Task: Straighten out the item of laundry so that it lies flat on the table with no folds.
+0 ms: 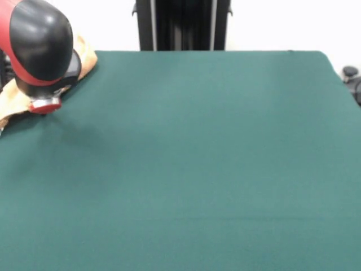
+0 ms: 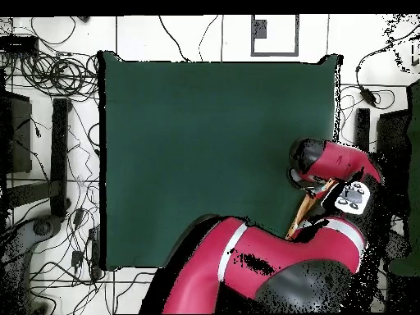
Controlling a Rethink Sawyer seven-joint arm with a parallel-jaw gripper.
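The item of laundry, a tan towel, lies bunched at the far left corner of the green table. The red and black arm covers most of it. Below the arm's black head, a small red and silver part of the gripper touches or hovers just over the towel's edge, and its state is not visible. In the overhead view only thin tan strips of the towel show under the arm at the table's right edge. There the gripper itself is hidden beneath the arm.
A black column stands behind the table's far edge. A dark object sits off the right side. In the overhead view, cables and black equipment cover the floor left of the table.
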